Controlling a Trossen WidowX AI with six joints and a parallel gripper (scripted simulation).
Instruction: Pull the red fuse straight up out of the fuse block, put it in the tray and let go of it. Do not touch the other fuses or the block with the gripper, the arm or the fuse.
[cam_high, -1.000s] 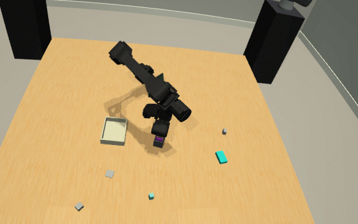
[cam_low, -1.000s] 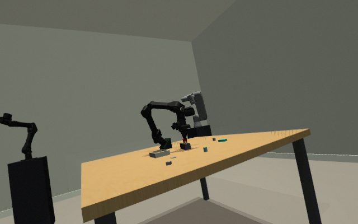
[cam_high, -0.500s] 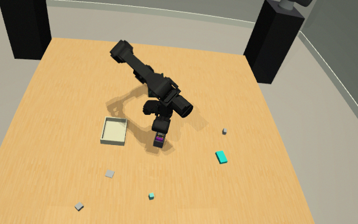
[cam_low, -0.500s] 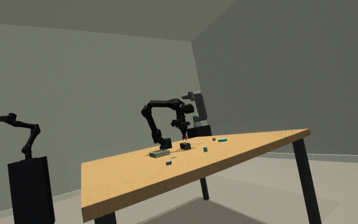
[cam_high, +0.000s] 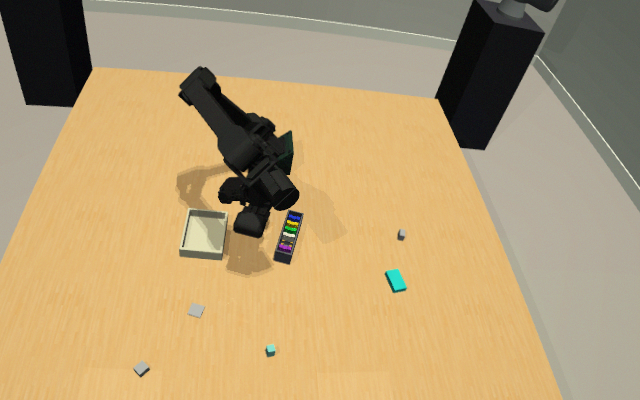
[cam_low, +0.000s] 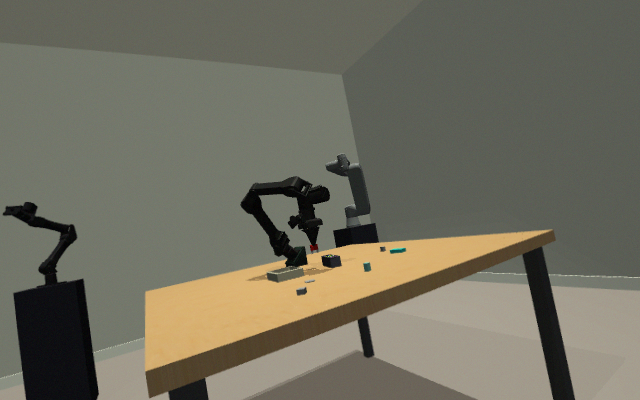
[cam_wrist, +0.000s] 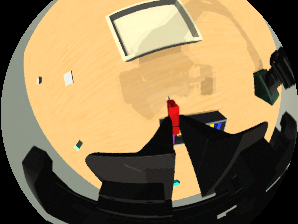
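while end effector (cam_wrist: 174, 137) grips red fuse (cam_wrist: 173, 115), tray (cam_wrist: 154, 27) holds nothing

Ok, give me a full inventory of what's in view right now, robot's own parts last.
table: 1, wood.
tray: 1, cream, left of the block, nothing in it.
block: 1, dark, with blue, green, yellow, white, orange and purple fuses.
red fuse: 1, lifted clear, between block and tray.
teal bits: flat one, small cube.
grey bits.
other arms on pedestals: black, grey.
arm: 1, black.
gripper: shut on the red fuse.
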